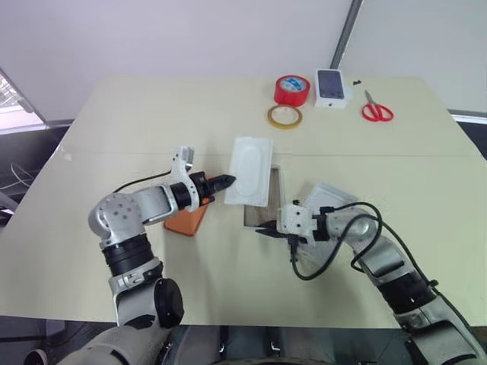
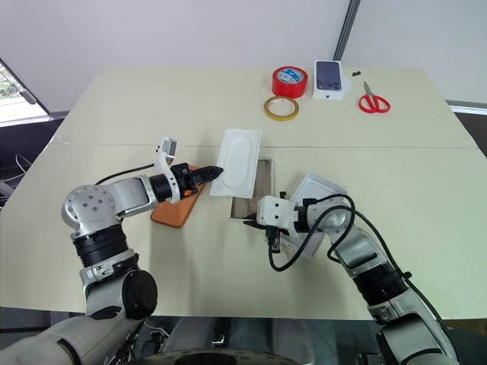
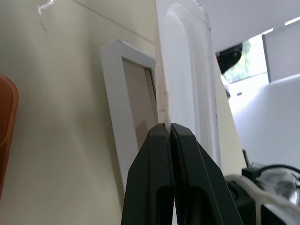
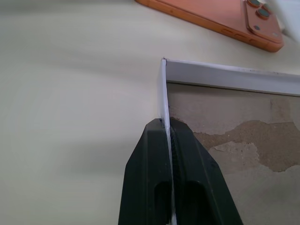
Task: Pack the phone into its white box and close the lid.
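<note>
Pale cream desk (image 1: 152, 122) fills the scene, with a seam running across it and plenty of bare surface on the robot's left and near side. Mid-desk lies the white box (image 1: 275, 190), a shallow tray with a brownish-grey floor and nothing inside it. Above its left part a flat white insert with an oval recess (image 1: 250, 170) is raised and tilted — the left tool (image 1: 230, 182) has its fingers pressed together on the insert's edge. The right tool (image 1: 264, 231) is pinching the box's thin near wall by a corner, one finger inside, one outside. The lid (image 1: 329, 199) lies just right of the box, partly behind the right arm. The phone (image 1: 187, 220), orange, rests flat on the desk left of the box, half under the left arm. Along the far edge — a small white box with a phone picture (image 1: 332, 87), red tape roll (image 1: 291, 90), yellowish tape ring (image 1: 284, 116), red scissors (image 1: 376, 109).
</note>
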Motion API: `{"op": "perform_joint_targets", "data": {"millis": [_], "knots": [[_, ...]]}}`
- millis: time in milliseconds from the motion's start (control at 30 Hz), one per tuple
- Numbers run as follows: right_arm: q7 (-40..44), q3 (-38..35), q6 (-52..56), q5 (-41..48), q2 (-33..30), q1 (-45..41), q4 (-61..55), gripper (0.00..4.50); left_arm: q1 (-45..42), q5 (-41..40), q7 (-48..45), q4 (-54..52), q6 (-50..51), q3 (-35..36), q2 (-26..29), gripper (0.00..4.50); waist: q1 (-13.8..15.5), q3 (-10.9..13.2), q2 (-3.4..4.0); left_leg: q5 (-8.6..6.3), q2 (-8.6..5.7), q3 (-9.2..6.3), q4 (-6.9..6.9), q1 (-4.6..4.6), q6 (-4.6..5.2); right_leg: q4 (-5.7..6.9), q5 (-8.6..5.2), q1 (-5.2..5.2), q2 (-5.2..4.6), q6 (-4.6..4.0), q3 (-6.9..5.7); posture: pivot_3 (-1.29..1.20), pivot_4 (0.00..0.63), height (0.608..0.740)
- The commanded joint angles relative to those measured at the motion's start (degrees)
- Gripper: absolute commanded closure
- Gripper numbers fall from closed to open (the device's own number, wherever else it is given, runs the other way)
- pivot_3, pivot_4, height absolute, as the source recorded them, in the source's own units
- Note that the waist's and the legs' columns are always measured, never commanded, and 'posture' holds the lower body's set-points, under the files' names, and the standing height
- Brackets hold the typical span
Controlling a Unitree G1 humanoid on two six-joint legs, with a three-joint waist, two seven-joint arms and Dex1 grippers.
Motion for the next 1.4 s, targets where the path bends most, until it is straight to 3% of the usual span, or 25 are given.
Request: {"op": "perform_joint_targets", "data": {"millis": [33, 167, 267, 367, 633, 833, 1167, 1267, 1400], "knots": [[0.0, -0.5, -0.2, 0.8, 0.0, 0.5, -1.8, 4.39, 0.3, -0.7, 0.6, -1.9, -1.2, -1.1, -0.6, 4.5, 0.1, 0.0, 0.0, 0.0, 0.0, 0.0, 0.0, -0.03, 0.0, 0.0, 0.0, -0.02, 0.0, 0.0, 0.0, 0.0, 0.15, 0.74], [1.1, -1.2, 2.1, 2.4, -0.8, 1.3, -3.6, 4.39, 1.7, -1.1, 0.3, -2.3, -0.9, -2.5, -0.2, 4.5, 0.0, 0.0, 0.0, 0.0, 0.0, 0.0, -0.01, -0.05, 0.0, 0.01, 0.0, -0.05, 0.0, 0.0, 0.0, 0.0, 0.15, 0.74], [1.1, -2.6, 2.7, 4.3, -0.6, 1.5, -4.3, 3.59, 2.0, -0.7, -0.1, -2.1, -2.0, -4.0, 0.6, 4.5, 0.0, 0.0, 0.0, 0.01, 0.0, 0.0, -0.01, -0.05, -0.02, 0.01, 0.0, -0.06, 0.01, 0.0, 0.0, 0.0, 0.15, 0.74], [0.6, -2.9, 2.4, 4.2, -1.1, 1.5, -5.6, 2.18, 2.0, -0.8, 0.1, -1.9, -2.7, -4.4, 0.6, 4.5, 0.0, 0.0, 0.0, 0.01, 0.0, 0.0, -0.01, -0.05, -0.01, 0.01, 0.0, -0.06, 0.01, 0.0, 0.0, 0.0, 0.15, 0.74], [3.1, -12.1, 8.9, 14.3, -5.8, 4.1, -12.6, 2.18, 3.4, -1.0, 0.6, -2.3, -3.4, -6.0, 0.4, 4.5, 0.2, 0.0, -0.01, 0.01, 0.0, -0.01, -0.02, -0.08, 0.0, -0.01, 0.0, -0.07, 0.0, 0.0, 0.0, 0.0, 0.15, 0.74], [4.2, -17.2, 7.2, 15.2, -11.3, 9.0, -10.7, 2.18, 5.3, -0.8, 0.6, -2.7, -3.1, -8.4, -0.5, 4.5, 0.1, 0.0, -0.05, -0.03, 0.0, -0.02, -0.02, -0.1, 0.05, -0.04, 0.0, -0.05, -0.01, 0.0, 0.0, 0.0, 0.15, 0.74], [1.6, -17.5, 6.1, 14.3, -10.1, 8.3, -8.7, 2.18, 4.2, -0.3, 2.6, -2.1, -4.0, -10.2, -2.9, 4.5, 0.3, 0.0, -0.06, 0.0, 0.02, -0.02, -0.02, -0.1, 0.01, -0.02, 0.0, -0.07, 0.0, 0.0, 0.0, 0.0, 0.15, 0.74], [1.2, -17.5, 4.9, 13.8, -10.1, 8.2, -7.6, 2.12, 4.8, -0.3, 2.7, -2.7, -4.2, -11.1, -2.7, 3.55, 0.3, 0.0, -0.06, 0.0, 0.01, -0.01, -0.02, -0.11, 0.01, -0.02, 0.0, -0.07, 0.0, 0.0, 0.0, 0.0, 0.15, 0.74], [0.0, -17.4, 3.5, 13.2, -9.3, 6.8, -5.6, 2.12, 4.9, -1.6, 1.9, -3.9, -3.3, -11.0, -1.8, 1.65, 0.1, 0.0, -0.06, 0.01, 0.01, -0.01, -0.02, -0.09, 0.01, -0.02, 0.0, -0.07, 0.0, 0.0, 0.0, 0.0, 0.15, 0.74]]}}
